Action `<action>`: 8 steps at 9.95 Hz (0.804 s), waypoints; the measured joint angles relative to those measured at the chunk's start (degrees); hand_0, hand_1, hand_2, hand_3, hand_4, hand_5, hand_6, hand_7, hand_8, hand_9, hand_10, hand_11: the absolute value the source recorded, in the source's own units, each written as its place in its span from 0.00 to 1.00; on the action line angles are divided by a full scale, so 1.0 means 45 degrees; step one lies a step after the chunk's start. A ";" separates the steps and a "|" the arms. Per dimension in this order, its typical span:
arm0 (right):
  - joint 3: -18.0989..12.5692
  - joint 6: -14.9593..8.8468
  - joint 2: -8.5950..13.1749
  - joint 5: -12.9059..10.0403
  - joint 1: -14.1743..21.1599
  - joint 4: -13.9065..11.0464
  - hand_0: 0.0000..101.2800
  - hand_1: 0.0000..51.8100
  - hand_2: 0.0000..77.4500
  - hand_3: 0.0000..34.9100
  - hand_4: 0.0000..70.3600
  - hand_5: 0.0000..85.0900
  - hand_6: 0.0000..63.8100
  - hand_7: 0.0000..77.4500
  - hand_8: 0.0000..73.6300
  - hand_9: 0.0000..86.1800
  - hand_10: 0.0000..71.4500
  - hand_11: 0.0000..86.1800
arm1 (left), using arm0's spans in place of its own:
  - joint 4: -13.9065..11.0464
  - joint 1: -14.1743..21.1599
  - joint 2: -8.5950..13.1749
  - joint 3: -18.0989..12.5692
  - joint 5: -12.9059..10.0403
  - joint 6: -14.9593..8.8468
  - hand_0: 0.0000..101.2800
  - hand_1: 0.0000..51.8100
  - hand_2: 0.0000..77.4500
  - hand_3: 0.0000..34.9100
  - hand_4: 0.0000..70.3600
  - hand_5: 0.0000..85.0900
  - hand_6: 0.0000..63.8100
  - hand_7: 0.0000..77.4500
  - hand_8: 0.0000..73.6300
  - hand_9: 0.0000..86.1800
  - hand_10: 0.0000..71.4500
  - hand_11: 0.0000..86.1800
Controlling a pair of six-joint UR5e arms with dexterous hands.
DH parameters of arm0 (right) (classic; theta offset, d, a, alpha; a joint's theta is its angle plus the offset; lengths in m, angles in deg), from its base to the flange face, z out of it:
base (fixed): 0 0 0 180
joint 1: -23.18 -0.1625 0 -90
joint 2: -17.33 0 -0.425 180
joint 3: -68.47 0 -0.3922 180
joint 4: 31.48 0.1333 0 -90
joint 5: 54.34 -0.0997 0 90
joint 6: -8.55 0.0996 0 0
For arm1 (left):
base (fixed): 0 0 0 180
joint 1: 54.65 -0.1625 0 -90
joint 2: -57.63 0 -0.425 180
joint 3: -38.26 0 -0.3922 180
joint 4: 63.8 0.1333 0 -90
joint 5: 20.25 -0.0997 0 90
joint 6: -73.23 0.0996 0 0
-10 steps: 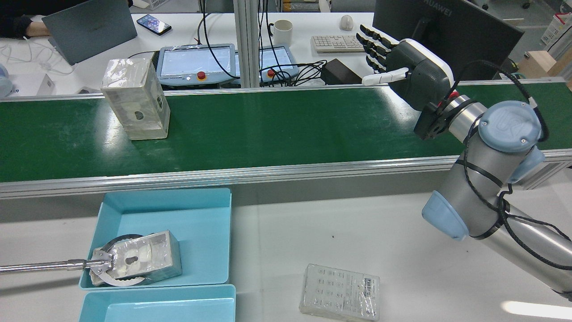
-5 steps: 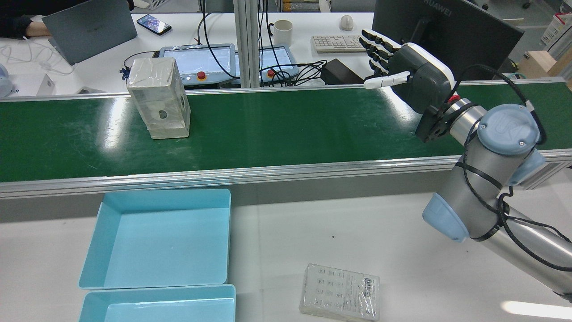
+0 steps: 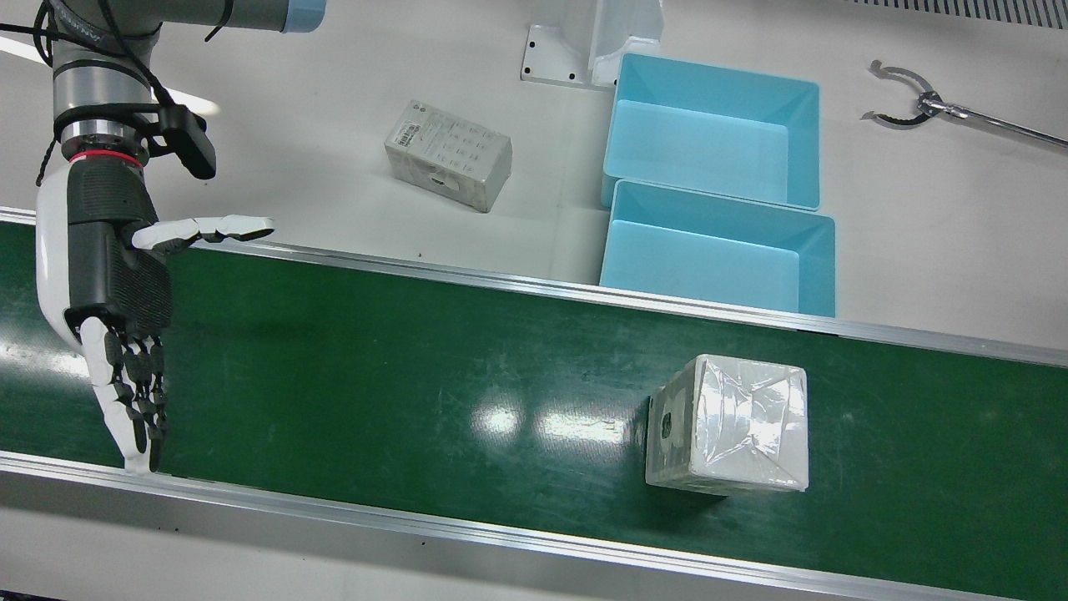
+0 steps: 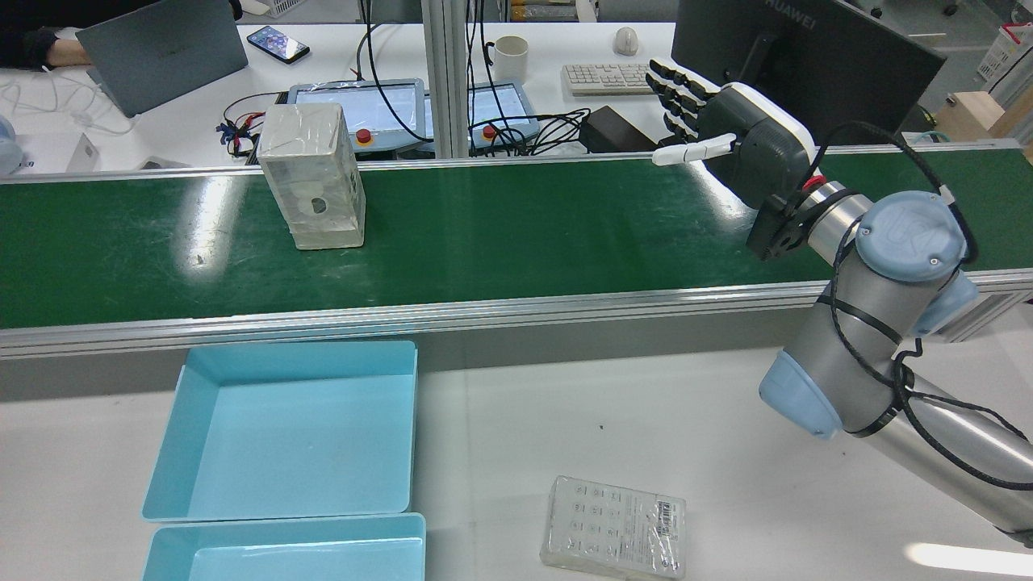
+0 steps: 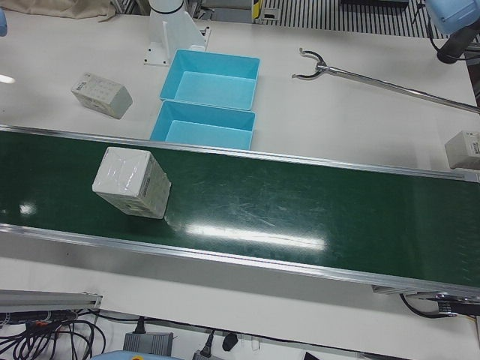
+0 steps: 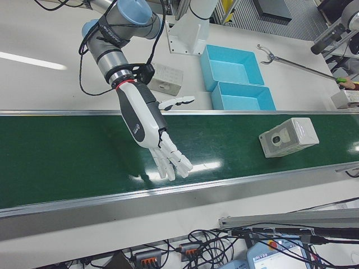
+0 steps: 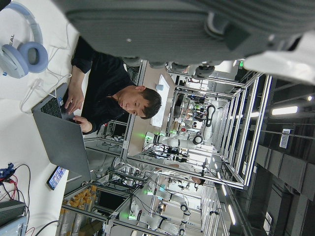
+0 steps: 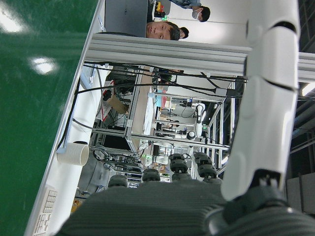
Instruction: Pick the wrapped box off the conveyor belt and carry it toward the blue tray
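The wrapped box (image 4: 311, 177) stands upright on the green conveyor belt (image 4: 524, 234), left of centre in the rear view. It also shows as the box (image 3: 726, 421), the box (image 5: 131, 182) and the box (image 6: 288, 136). My right hand (image 4: 726, 137) hovers open over the belt's right part, fingers spread toward the far rail, well apart from the box. It appears again as the right hand (image 3: 108, 284) and the right hand (image 6: 148, 120). My left hand (image 7: 172, 24) shows only its palm, holding nothing. Two blue trays (image 4: 282, 428) (image 4: 282, 549) lie empty on the white table.
A second wrapped box (image 4: 613, 524) lies flat on the table near the right arm. A metal grabber tool (image 3: 901, 92) rests on the table beyond the trays. Desks with a laptop, a monitor (image 4: 807, 56) and pendants stand behind the belt's far rail.
The box has ridden the belt rightward in the rear view. The grabber tool and the box it held are gone from the tray. The right hand shifted only slightly.
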 joint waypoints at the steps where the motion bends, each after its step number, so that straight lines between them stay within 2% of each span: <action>1: 0.0029 -0.0003 0.0011 0.0000 0.0021 -0.0001 0.46 0.24 0.13 0.29 0.02 0.09 0.00 0.01 0.01 0.01 0.00 0.01 | 0.0000 0.0000 0.0000 0.0000 0.0000 0.0000 0.00 0.00 0.01 0.00 0.00 0.01 0.00 0.00 0.00 0.00 0.00 0.00; 8: 0.0279 0.0029 0.0053 -0.0050 0.0045 0.0017 0.46 0.24 0.13 0.29 0.05 0.10 0.00 0.01 0.01 0.02 0.00 0.01 | 0.0000 0.0000 0.0000 0.0000 0.0000 0.0000 0.00 0.00 0.01 0.00 0.00 0.01 0.00 0.00 0.00 0.00 0.01 0.00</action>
